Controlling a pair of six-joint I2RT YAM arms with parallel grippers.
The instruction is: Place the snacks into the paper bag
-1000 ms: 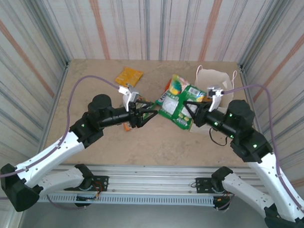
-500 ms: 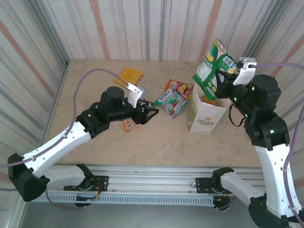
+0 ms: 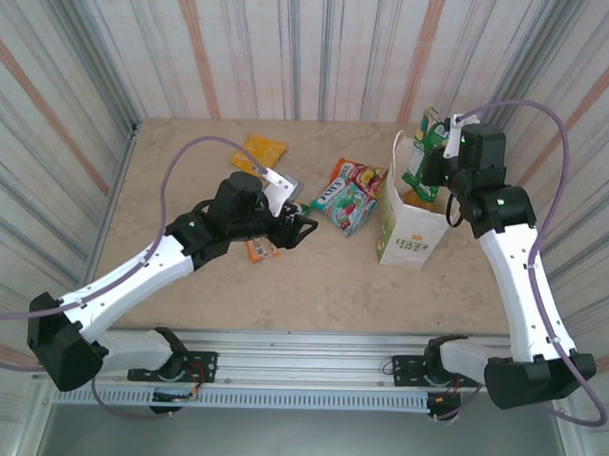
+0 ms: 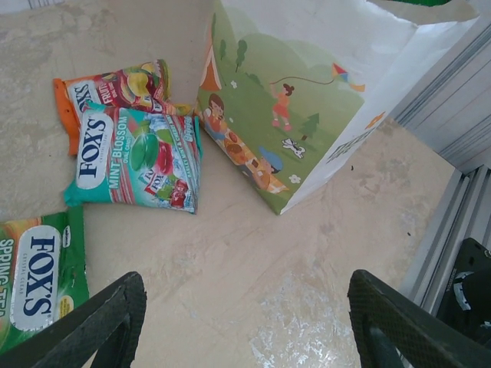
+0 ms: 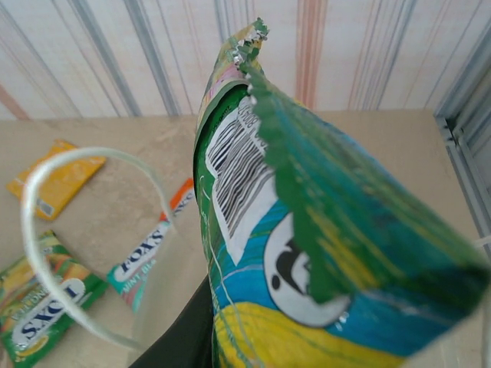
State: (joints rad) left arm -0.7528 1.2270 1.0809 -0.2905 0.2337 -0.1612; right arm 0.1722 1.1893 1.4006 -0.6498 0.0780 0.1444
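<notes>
Left gripper (image 3: 305, 228) spread wide and empty over the table (image 3: 312, 298), teal Fox's packet (image 3: 337, 201) laid just beyond, white paper bag (image 3: 412, 230) stood upright at right, green packet (image 3: 424, 140) pinched by right gripper (image 3: 433, 164) above the bag's mouth, orange packet (image 3: 259, 149) seen at far left.

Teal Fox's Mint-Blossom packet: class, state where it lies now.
The teal Fox's packet lies flat on the table, just left of the paper bag in the top view, against an orange-red Fox's packet.
</notes>
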